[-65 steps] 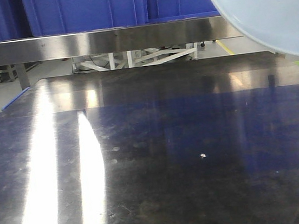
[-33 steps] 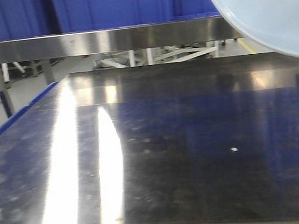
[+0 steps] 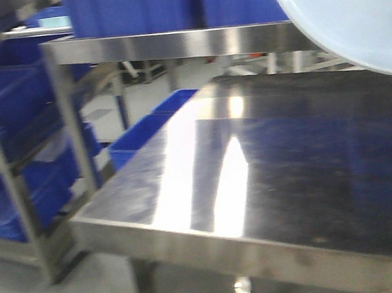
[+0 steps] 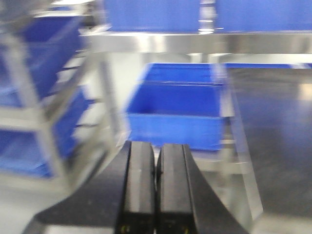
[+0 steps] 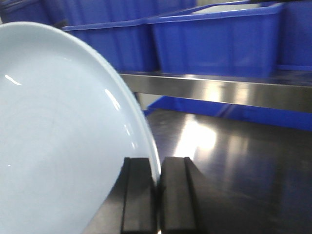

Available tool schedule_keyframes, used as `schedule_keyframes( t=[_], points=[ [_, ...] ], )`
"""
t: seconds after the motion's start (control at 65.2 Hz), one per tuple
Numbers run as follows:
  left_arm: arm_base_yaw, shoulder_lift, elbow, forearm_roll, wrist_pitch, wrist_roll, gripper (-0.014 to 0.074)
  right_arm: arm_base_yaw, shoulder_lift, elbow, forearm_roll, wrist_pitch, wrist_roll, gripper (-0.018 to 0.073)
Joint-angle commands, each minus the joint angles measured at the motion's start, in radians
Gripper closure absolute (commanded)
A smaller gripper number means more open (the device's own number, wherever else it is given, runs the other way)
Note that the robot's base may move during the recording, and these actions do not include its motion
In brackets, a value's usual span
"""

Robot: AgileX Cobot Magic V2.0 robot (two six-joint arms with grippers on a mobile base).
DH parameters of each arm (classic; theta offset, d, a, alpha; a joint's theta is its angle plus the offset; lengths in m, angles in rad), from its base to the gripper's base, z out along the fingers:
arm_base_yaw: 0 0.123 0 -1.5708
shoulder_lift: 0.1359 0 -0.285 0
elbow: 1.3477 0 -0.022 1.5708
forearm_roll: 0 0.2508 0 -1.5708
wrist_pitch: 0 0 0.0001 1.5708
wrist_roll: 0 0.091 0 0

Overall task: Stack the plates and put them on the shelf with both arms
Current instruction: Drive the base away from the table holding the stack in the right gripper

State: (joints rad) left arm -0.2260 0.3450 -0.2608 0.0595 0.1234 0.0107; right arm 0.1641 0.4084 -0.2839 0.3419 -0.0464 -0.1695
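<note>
The black right fingers (image 5: 139, 195) pinch the rim of a large round pale bluish-white plate (image 5: 58, 136). It stands tilted to the left of them, and in the front view it hangs in the upper right corner. The black left fingers (image 4: 139, 190) are pressed together with nothing between them. Beyond the right fingers lies the dark steel tabletop (image 5: 234, 165), and above it a steel shelf (image 5: 219, 87) carrying blue plastic crates (image 5: 214, 44). Compared with a moment before, the front view has swung to the left: the tabletop's left corner and a metal rack (image 3: 10, 148) with more blue crates now appear, while the plate keeps its place in the picture. I judge that the base is turning with the plate carried, so the placing is not yet done. A second plate is not seen, and whether it lies under the first I cannot tell. The left wrist view is blurred.
</note>
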Motion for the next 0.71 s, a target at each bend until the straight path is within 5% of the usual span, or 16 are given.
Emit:
schedule_keyframes(
  t=[0.0,0.69],
  points=[
    [0.002,0.007,-0.030,-0.001,-0.093,-0.011,0.0514,-0.004,0.002,-0.031,0.002,-0.098,-0.005,0.0503],
    [0.002,0.007,-0.030,-0.001,-0.093,-0.011,0.0514,-0.004,0.002,-0.031,0.002,-0.098,-0.005,0.0503]
  ],
)
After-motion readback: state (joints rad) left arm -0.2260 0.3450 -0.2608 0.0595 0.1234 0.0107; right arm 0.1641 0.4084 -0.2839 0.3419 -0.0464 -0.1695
